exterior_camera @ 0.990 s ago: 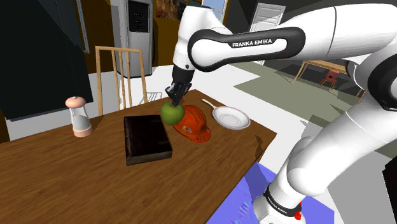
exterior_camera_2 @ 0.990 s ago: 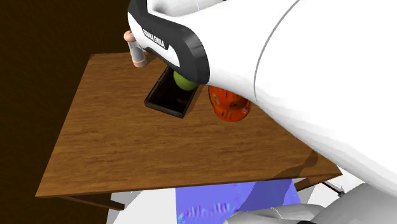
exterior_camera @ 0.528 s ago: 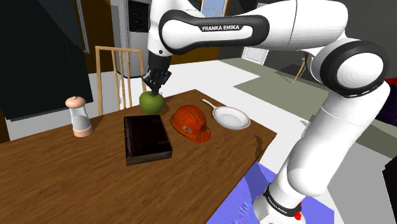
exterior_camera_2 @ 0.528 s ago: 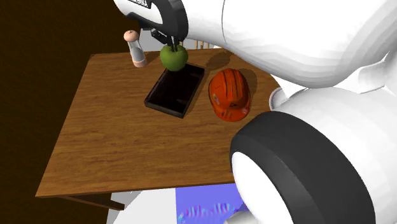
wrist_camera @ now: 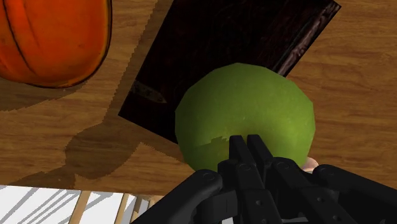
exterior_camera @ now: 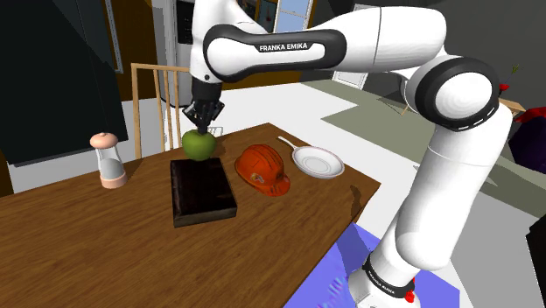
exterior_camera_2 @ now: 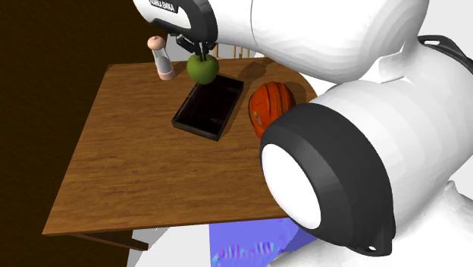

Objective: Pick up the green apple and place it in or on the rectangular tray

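Above one end of the dark tray [exterior_camera: 206,197], the gripper [exterior_camera: 203,129] clasps the green apple [exterior_camera: 199,146] aloft.

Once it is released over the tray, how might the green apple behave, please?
Being round, the green apple would probably roll; the rimmed tray may stop it. The gripper pinches only its top, so it might slip.

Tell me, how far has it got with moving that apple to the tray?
Picking up looks done: the gripper clasps the green apple, which hangs clear of the wooden table. In hand: the carry, with the apple roughly above the far end of the dark rectangular tray. Left: lowering it into the tray and letting go.
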